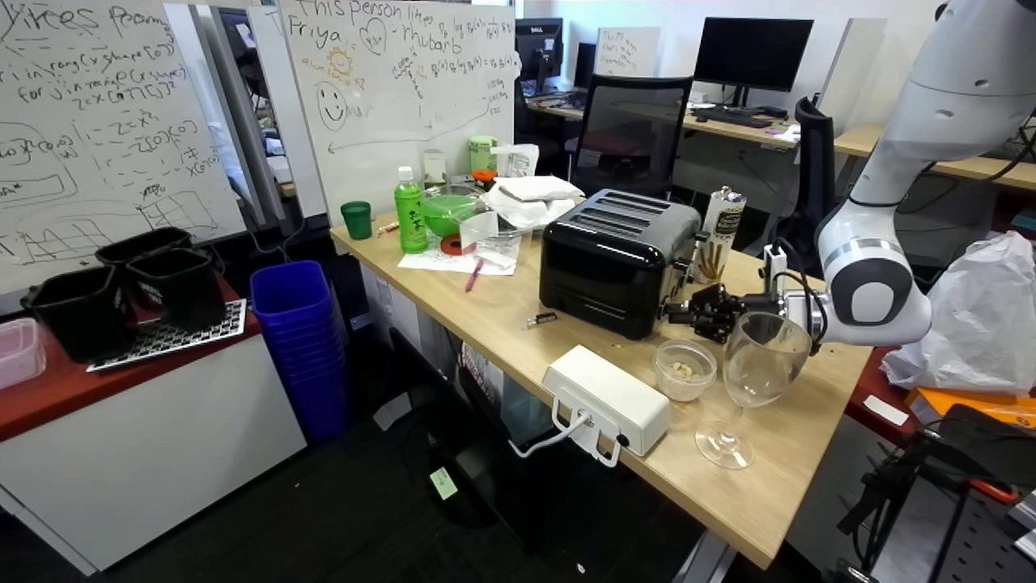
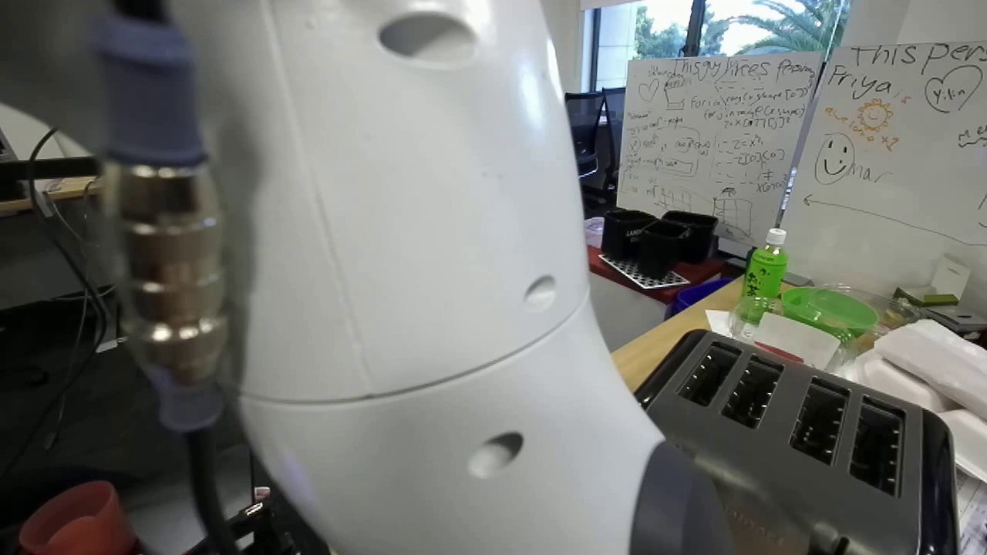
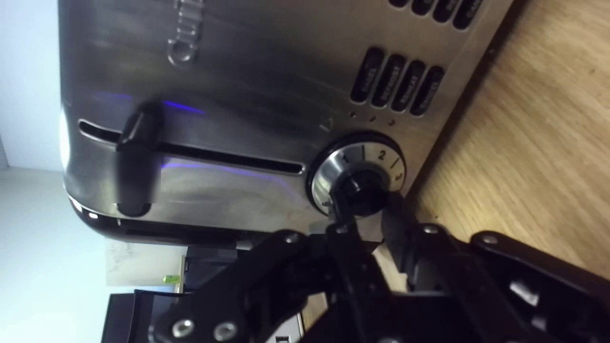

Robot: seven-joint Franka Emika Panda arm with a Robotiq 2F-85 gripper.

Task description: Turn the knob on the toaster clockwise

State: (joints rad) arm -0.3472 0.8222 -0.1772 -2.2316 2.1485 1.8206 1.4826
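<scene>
Nearby stands a wineglass (image 1: 764,364); the end effector (image 3: 366,207) straddles the toaster knob (image 3: 366,188), grip unclear.

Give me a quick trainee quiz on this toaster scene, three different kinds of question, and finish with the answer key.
1. Count: how many slots are in the top of the toaster?
2. True or false: the wine glass stands upright on the table.
3. Fill in the blank: in the wrist view, the tool straddles the toaster's round black ____.

Key: 1. four; 2. true; 3. knob.
</scene>
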